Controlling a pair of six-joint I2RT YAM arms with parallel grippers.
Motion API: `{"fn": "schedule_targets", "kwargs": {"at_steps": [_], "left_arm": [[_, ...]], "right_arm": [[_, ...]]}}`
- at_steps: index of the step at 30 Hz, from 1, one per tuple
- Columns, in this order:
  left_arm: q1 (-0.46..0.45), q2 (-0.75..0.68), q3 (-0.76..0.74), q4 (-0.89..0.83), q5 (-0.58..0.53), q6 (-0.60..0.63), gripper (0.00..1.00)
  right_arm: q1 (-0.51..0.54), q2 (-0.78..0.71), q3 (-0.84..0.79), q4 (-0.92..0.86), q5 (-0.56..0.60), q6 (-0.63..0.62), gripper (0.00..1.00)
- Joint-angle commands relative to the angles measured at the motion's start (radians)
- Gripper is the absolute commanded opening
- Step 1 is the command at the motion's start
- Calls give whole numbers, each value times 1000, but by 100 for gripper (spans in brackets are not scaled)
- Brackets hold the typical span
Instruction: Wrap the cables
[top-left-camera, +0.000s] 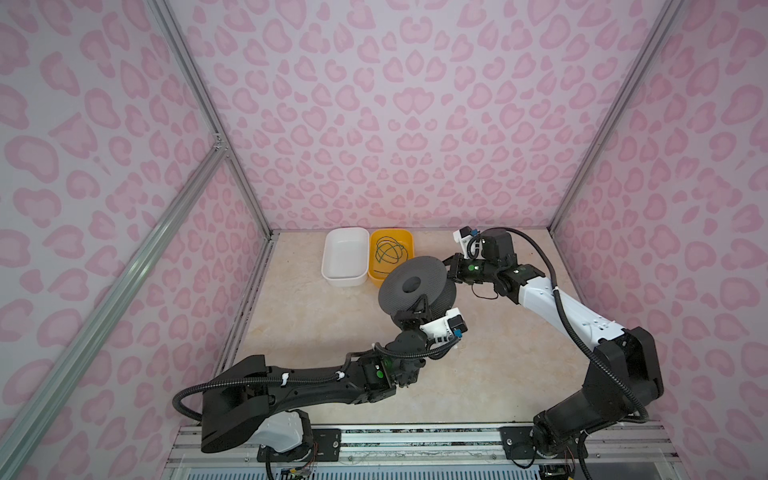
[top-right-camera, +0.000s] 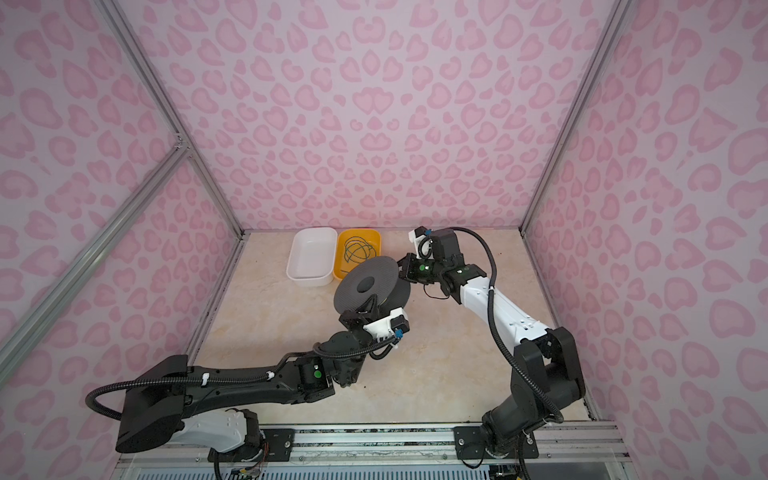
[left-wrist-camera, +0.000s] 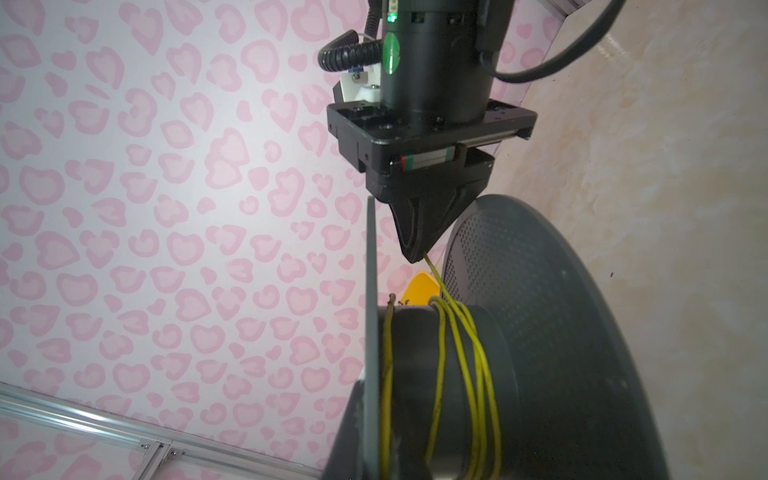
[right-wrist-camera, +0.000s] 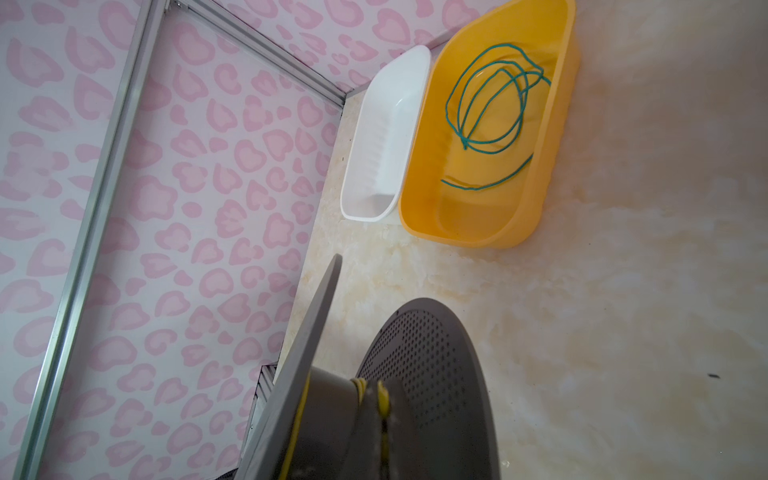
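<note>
Several turns of yellow cable (left-wrist-camera: 482, 390) round spool (top-left-camera: 399, 282) hub, one strand pinched tight in right gripper (left-wrist-camera: 417, 258) between spool's flanges; green cable (right-wrist-camera: 464, 141) coiled loose in bin (right-wrist-camera: 557, 124) just behind spool. Left gripper (top-left-camera: 419, 311) clamped on spool's upper flange.

Matt spool, glossy tubs, stone-look tabletop (right-wrist-camera: 623, 291).
The spool (top-left-camera: 395, 291) is dull grey plastic with finely perforated flanges. The yellow cable (left-wrist-camera: 478, 365) and green cable (right-wrist-camera: 464, 139) look smooth-jacketed. The yellow tub (right-wrist-camera: 478, 237) and white tub (right-wrist-camera: 365, 166) are shiny plastic, and the frame rail (top-left-camera: 124, 286) is brushed metal.
</note>
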Motion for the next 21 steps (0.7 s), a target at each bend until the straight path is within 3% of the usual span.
{"fn": "schedule_targets", "kwargs": {"at_steps": [1, 12, 17, 21], "left_arm": [[-10, -4, 17, 105, 118, -5, 4], [-8, -130, -67, 144, 140, -109, 3], [-7, -182, -73, 145, 160, -132, 3], [-7, -189, -72, 129, 177, -125, 3]], "right_arm": [[-22, -7, -63, 258, -43, 134, 0], [-63, -20, -250, 641, -150, 472, 0], [-67, -14, -300, 705, -143, 546, 0], [-64, -29, -281, 591, -125, 493, 0]]}}
